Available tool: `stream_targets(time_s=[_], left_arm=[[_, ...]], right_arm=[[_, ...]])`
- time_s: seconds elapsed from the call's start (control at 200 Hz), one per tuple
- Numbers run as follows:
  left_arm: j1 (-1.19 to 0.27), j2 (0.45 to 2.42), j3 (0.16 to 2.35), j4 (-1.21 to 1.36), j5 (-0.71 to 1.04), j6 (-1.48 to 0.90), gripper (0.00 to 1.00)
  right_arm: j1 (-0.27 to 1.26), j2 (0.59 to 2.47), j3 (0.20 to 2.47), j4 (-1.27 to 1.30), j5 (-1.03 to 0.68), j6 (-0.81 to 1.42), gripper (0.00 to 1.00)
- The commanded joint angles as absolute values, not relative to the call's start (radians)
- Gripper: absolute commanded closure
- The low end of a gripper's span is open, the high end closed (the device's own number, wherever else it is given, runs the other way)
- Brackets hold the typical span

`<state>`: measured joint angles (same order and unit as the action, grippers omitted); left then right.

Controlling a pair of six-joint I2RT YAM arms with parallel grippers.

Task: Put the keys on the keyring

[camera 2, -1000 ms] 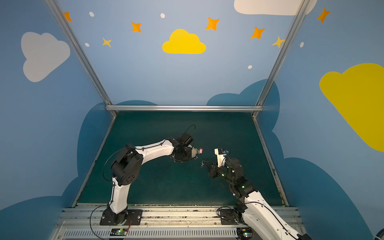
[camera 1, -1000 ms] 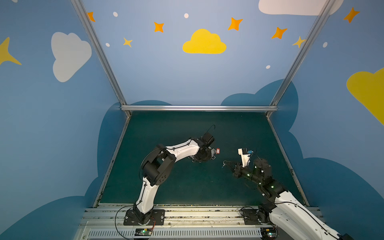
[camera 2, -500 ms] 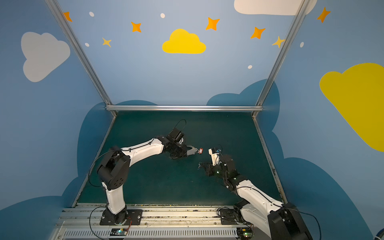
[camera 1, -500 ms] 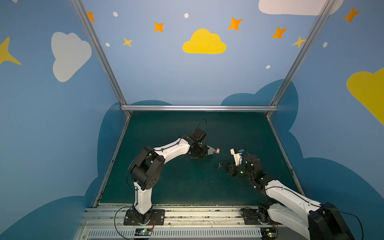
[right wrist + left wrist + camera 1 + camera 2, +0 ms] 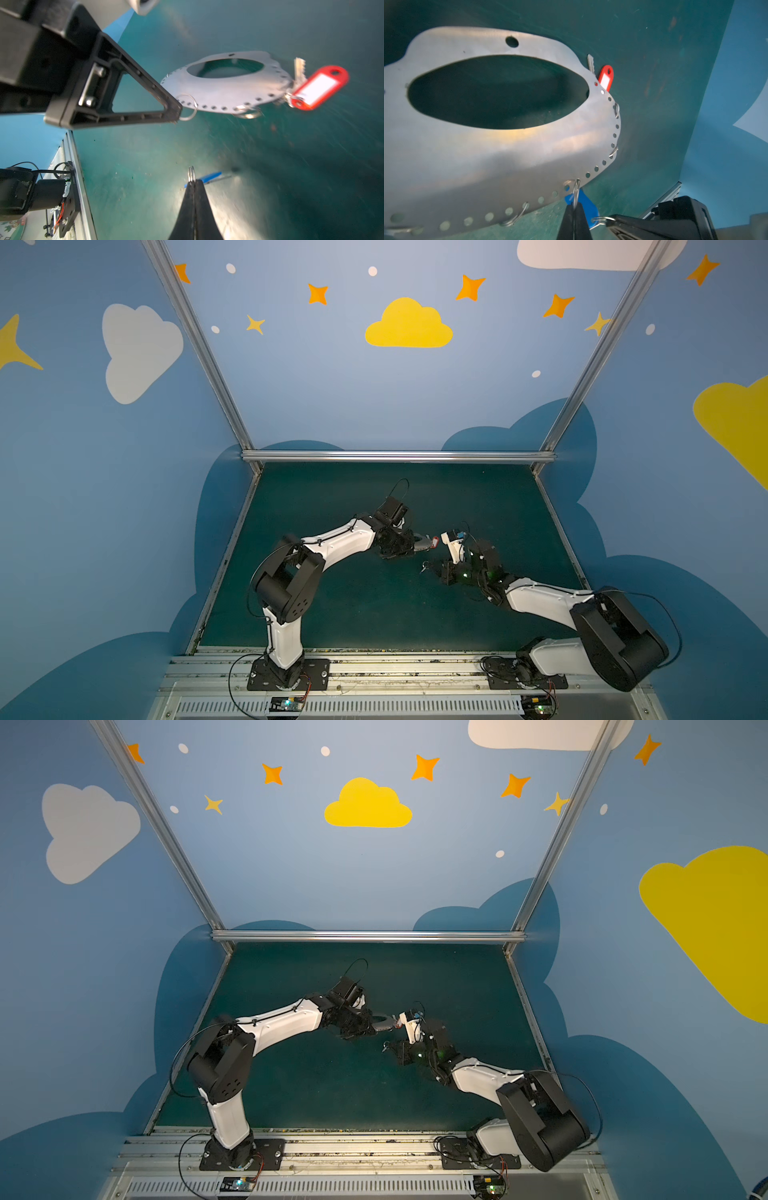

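While it's gripped, the keyring [image 5: 422,546] points lengthwise rightward.

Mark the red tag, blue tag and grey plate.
red tag [image 5: 319,88]: right wrist view, white label.
blue tag [image 5: 591,207]: left wrist view, uncovered side.
grey plate [image 5: 508,149]: left wrist view, metal below hole.

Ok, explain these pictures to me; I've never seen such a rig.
These are two robot arms bolted beside a green mat, each ending in a two-fingered hand. Two pictures look down on the whole scene from above; the other two come from a camera on each wrist. The left hand is shut on a wire ring at the edge of the keyring, a flat grey plate with a big oval hole. A key with a red tag hangs from that plate. The right hand is shut on the small ring of the blue tag. Both seem held above the mat, not lying on it.
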<state>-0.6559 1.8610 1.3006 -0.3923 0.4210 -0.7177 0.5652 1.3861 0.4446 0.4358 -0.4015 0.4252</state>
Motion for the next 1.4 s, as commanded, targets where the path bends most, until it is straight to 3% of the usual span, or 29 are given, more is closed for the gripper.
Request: stream_targets(time_s=[0.0,0.536,1.397], left_arm=[[-0.65,1.847,1.289,-0.368,0.449,-0.725,0.96],[-0.641,1.844,1.281,-0.338,0.483,-0.752,0.96],[-0.64,1.841,1.267,-0.333,0.494,-0.761,0.96]], right_arm=[[0.573,1.443,0.496,0.473,-0.432,0.419,1.0],[0.592,1.564,0.567,0.526,-0.398,0.424,1.0],[0.594,1.492,0.565,0.551,-0.329,0.434,1.0]])
